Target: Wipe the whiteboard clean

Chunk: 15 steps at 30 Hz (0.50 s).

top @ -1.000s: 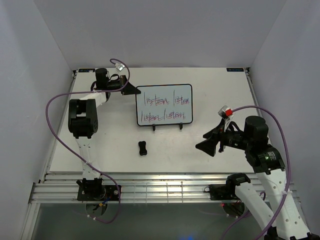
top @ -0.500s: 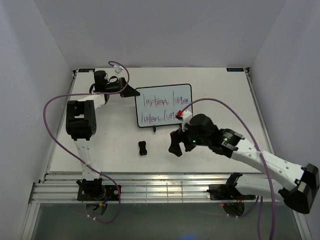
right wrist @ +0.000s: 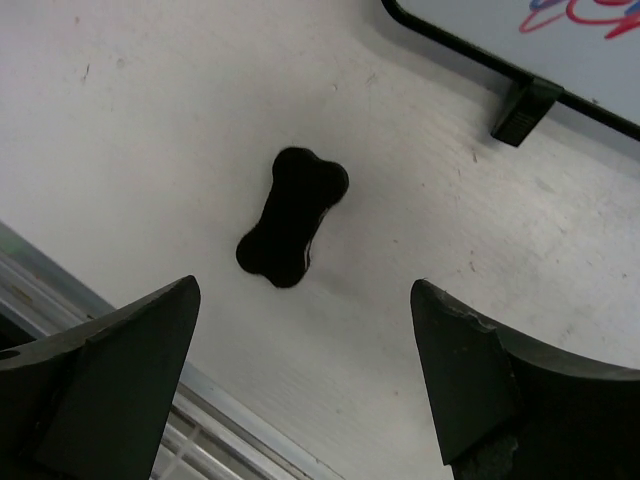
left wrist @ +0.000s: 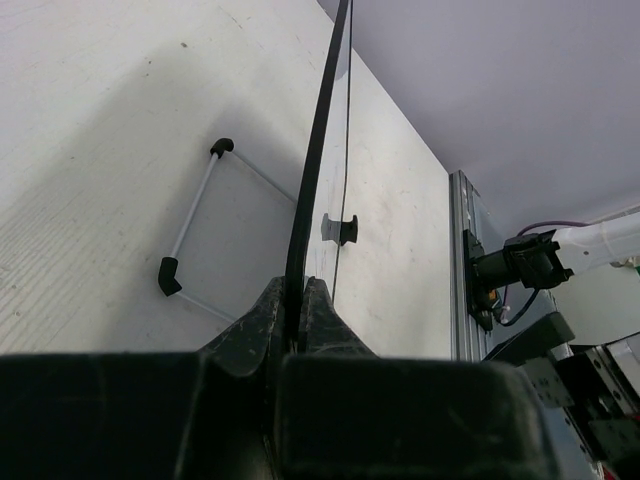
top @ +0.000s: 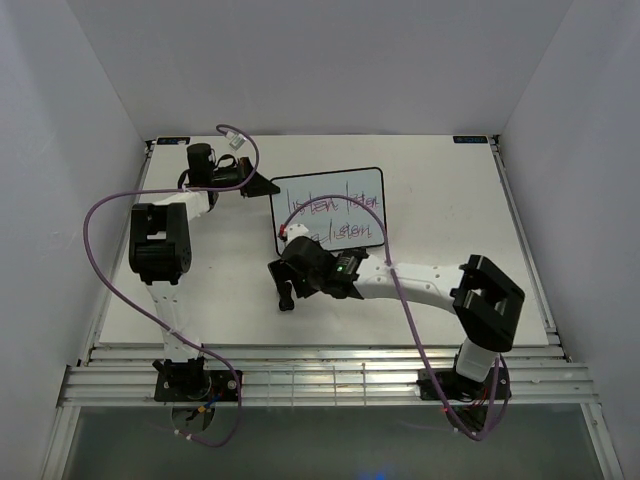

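The whiteboard [top: 372,180] is stood upright on its wire stand feet [left wrist: 192,215] toward the far edge of the tabletop [top: 427,328], about midway across. Red and dark handwriting [top: 320,205] is carried on its face, and none of it appears wiped. Its left edge is pinched by the left gripper [top: 262,184], the fingers pressed together on the thin black frame.

The right gripper [right wrist: 300,300] is held above the small black bone-shaped eraser [right wrist: 293,217], which lies nearer the near edge. Its fingers are spread wide to either side, with nothing gripped.

The step in hand is judged to be the pickup of the eraser, with the board braced for wiping. A descent is called for next. Since the eraser lies at a slant to the fingers, a turn of the wrist may be needed before they are closed across it.

Both arms and the writing are shown most fully from above. The pinch on the frame, seen edge-on, is given only by the left wrist view. The eraser's outline and its gap from the fingers are made plain only by the right wrist view.
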Each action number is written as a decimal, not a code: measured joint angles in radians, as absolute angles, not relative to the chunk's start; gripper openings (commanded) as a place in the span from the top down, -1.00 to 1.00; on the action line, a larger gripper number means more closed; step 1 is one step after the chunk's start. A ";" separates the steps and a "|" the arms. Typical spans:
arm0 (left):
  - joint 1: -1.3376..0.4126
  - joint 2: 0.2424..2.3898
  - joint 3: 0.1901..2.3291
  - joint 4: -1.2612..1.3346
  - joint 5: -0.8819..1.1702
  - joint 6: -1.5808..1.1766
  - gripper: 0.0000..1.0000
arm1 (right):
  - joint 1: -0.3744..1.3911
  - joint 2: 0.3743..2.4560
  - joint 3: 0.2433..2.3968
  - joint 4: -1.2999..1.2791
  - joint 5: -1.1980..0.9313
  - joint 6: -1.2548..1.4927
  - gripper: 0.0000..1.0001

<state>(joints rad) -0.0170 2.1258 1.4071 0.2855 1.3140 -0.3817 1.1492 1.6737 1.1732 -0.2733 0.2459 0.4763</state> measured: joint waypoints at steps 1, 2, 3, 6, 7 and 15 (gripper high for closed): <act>-0.017 2.123 1.403 0.287 1.312 -0.382 1.00 | 1.154 1.712 1.211 -0.281 0.265 0.485 -0.87; -0.016 2.120 1.399 0.289 1.312 -0.382 1.00 | 1.158 1.739 1.234 -0.282 0.282 0.495 -0.90; -0.016 2.119 1.398 0.290 1.311 -0.382 1.00 | 1.164 1.759 1.250 -0.282 0.297 0.505 -0.94; -0.016 2.115 1.391 0.294 1.310 -0.382 1.00 | 1.176 1.806 1.282 -0.293 0.329 0.527 -0.90; -0.016 2.114 1.388 0.294 1.309 -0.382 1.00 | 1.180 1.827 1.300 -0.300 0.340 0.532 -0.81; -0.016 2.094 1.365 0.302 1.294 -0.382 1.00 | 1.202 1.990 1.414 -0.351 0.405 0.562 -0.42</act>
<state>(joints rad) -0.0158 2.0945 1.3647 0.3019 1.2942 -0.3824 1.2022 1.9903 1.4139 -0.3511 0.4049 0.5621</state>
